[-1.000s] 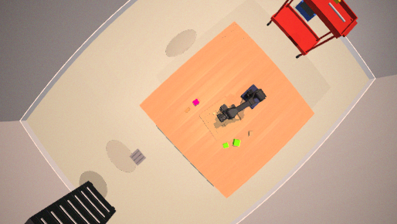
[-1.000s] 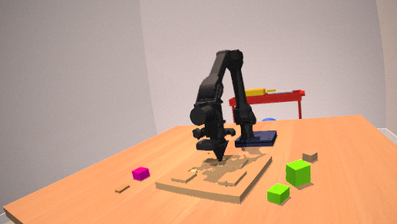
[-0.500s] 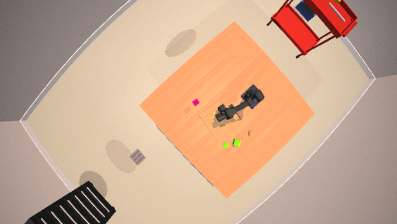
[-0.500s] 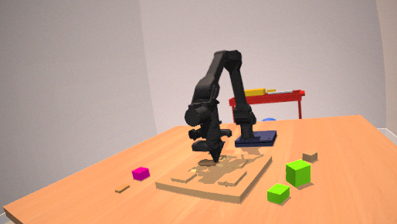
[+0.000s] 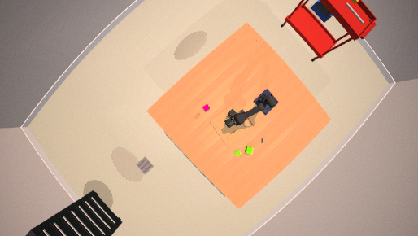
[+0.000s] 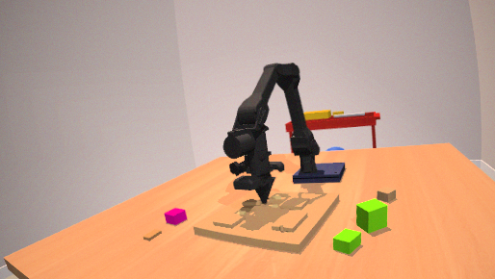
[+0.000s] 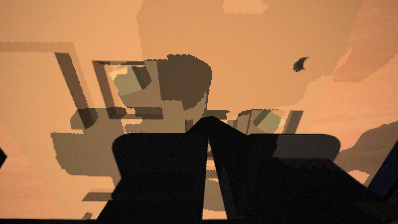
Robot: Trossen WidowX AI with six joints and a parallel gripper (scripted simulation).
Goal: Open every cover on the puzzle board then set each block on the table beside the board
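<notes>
The tan puzzle board (image 5: pixel 217 124) (image 6: pixel 247 240) lies on the table under the arm. My gripper (image 6: pixel 264 201) (image 7: pixel 207 120) is shut and empty, with its tip low over the board's middle. In the wrist view a pale block (image 7: pixel 128 83) sits in a square well left of the fingertips. Another pale block (image 7: pixel 269 121) shows in a well to the right, partly behind the fingers. Raised tan plates (image 6: pixel 227 222) (image 6: pixel 295 221) stand on the board's near part. Shadow and the fingers hide much of the board, so I cannot tell how each cover stands.
On the table beside the board are a magenta block (image 5: pixel 206 107) (image 6: pixel 175 216), a thin orange piece (image 5: pixel 197 115) (image 6: pixel 152 235), a large green block (image 5: pixel 249 150) (image 6: pixel 371 216), a smaller green block (image 5: pixel 237 153) (image 6: pixel 346 242) and a small brown block (image 6: pixel 385 195).
</notes>
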